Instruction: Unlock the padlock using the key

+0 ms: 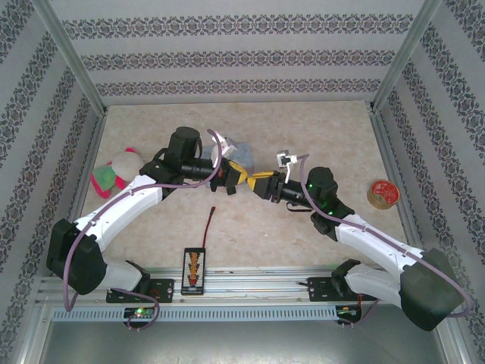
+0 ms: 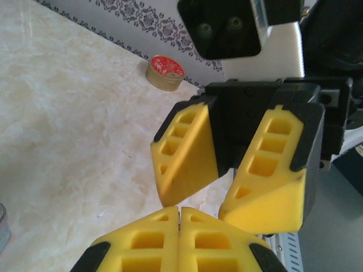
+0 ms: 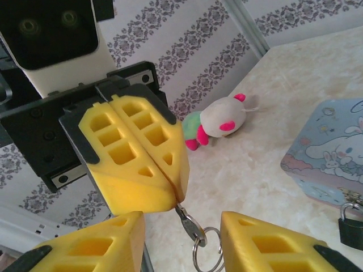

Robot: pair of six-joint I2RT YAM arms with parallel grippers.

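While left hand point(image 3: 174, 192) pinches one key point(image 3: 189, 222), right hand point(image 2: 218, 201) parted, one padlock point(image 3: 351, 224) beside one tin point(image 3: 329, 153)

My 2 tools meet over the middle of the worktop point(image 1: 250, 227), left tool point(image 1: 236, 176) left of right tool point(image 1: 264, 183), the key point(image 3: 189, 222) hanging below the left one. The tin point(image 1: 236, 145) lies just behind them, the padlock point(image 3: 351, 225) beside its edge. The plush toy point(image 1: 114, 173) sits far left, the tape roll point(image 1: 383, 193) far right.

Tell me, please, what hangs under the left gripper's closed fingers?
A small silvery key sticks out below the left gripper, a key ring dangling from it. The part of the key pinched inside that shut grip is covered.
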